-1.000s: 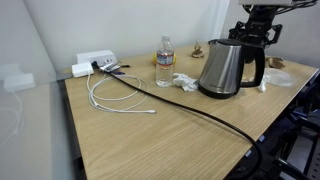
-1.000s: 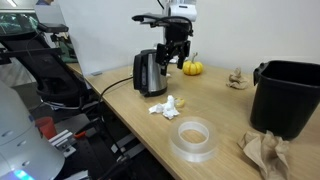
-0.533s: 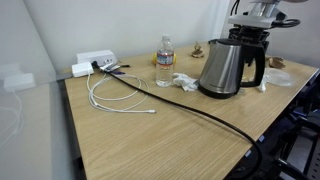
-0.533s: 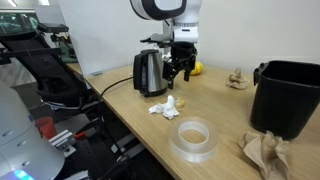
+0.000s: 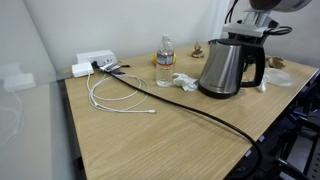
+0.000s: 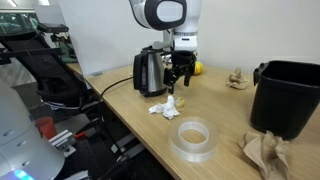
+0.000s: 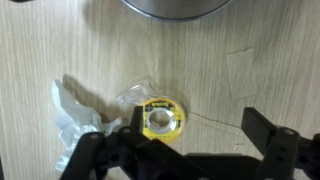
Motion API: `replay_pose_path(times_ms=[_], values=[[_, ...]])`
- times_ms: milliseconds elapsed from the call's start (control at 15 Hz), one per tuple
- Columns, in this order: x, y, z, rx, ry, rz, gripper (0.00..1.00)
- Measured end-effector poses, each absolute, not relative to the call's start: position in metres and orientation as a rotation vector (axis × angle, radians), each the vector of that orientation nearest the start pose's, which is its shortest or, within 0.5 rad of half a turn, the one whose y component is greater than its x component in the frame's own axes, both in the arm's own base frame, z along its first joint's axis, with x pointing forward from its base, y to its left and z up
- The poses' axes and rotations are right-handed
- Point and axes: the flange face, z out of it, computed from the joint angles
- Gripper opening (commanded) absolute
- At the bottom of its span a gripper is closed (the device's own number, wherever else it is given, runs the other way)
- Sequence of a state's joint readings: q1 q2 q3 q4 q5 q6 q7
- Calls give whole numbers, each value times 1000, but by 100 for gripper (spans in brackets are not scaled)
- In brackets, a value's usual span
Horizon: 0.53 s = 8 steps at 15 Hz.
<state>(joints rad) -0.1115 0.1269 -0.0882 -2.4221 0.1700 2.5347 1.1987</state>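
Hand [image 7: 192, 124] hangs over the surface [image 7: 270, 60] with its fingers [image 7: 262, 135] spread wide and nothing in them; in the wrist view they poke in from the bottom edge, one lower left, one lower right. The little yellow tape [image 7: 163, 120] lies flat just below the centre of that frame, between the fingers but closer to the lower-left one; it's in a clear plastic dispenser that sticks out to the upper left. The kettle [image 7: 175, 7] fills the top edge, pretty close; in an exterior view the hand [image 6: 178, 80] is right next to the kettle [image 6: 148, 72] and above a crumpled white tissue [image 6: 163, 106].

What I'd worry about: the tape is off-centre, so on a squeeze one finger would probably hit first and just shove it sideways. The wrapper looks slippery and loose; it could bunch up under a finger or get pinched along with the roll. The tape is also low and flat, so the fingertips may scrape the surface. With the kettle that near, any drift toward the top of the frame could bump it.
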Motion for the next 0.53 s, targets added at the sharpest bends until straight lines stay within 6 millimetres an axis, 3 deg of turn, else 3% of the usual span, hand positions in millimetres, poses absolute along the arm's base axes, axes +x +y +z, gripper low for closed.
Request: replay_pose_path(times_ms=[533], values=[[482, -106, 243, -2209, 2158, 96, 100]])
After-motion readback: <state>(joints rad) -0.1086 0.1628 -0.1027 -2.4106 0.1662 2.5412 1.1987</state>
